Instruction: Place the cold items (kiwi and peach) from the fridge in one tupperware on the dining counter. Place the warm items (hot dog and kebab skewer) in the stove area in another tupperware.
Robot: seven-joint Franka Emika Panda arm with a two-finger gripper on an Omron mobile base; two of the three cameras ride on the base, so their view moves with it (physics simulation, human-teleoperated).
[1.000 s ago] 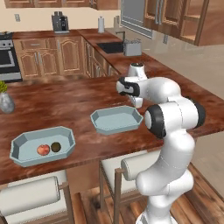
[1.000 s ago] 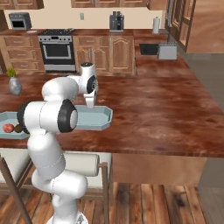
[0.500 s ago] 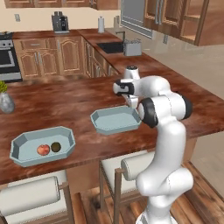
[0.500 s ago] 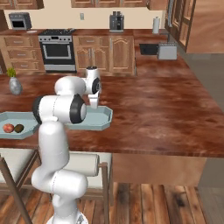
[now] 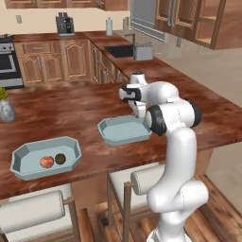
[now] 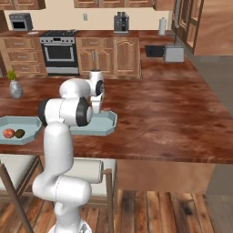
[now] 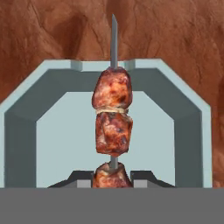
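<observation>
Jaws squeezed tight on the kebab skewer [image 7: 112,118] hold it just above the empty tupperware [image 7: 52,131], and if the gripper [image 7: 111,177] lets go crooked, the long stick could tip over the rim.

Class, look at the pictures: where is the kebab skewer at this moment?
In the hand view the kebab skewer is held in the shut gripper, hanging over the empty tupperware on the dining counter.
</observation>
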